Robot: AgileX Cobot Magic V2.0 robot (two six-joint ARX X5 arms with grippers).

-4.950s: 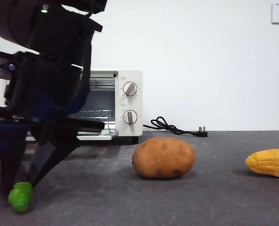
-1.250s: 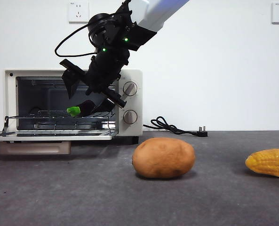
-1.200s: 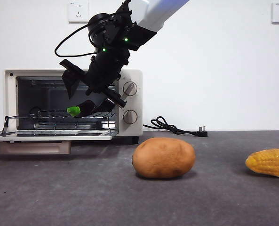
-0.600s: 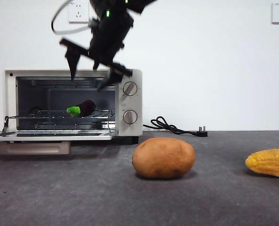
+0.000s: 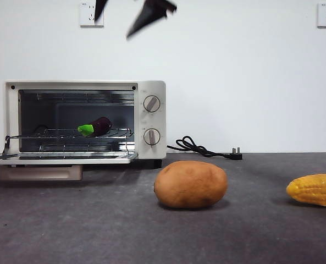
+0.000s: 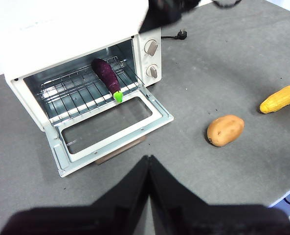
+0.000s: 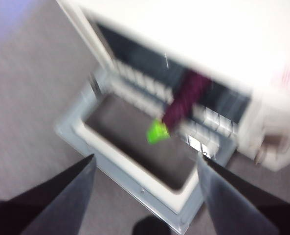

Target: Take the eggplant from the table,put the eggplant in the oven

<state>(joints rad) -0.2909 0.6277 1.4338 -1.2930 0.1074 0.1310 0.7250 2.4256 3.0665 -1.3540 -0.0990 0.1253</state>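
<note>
The dark purple eggplant (image 5: 95, 127) lies on the wire rack inside the cream oven (image 5: 152, 88), its green cap toward the open door (image 5: 64, 159). From above, the eggplant (image 6: 105, 74) rests at the right side of the rack, cap at the front edge. My right gripper (image 5: 112, 28) hangs open and empty high above the oven, only its two black tips showing. Its blurred wrist view looks down on the eggplant (image 7: 184, 100) between the spread jaws (image 7: 145, 171). My left gripper (image 6: 148, 159) is shut on nothing, high over the table (image 6: 193, 98), well back from the oven (image 6: 61, 29).
A brown potato (image 5: 191, 184) sits on the table right of the oven, and a yellow corn cob (image 5: 315, 190) lies at the far right. A black power cable (image 5: 198, 147) trails along the wall behind. The lowered oven door (image 6: 110, 132) juts out over the table.
The right gripper let go of the eggplant on the rack, opened, and rose straight up out of the oven mouth. The eggplant stays on the rack.
</note>
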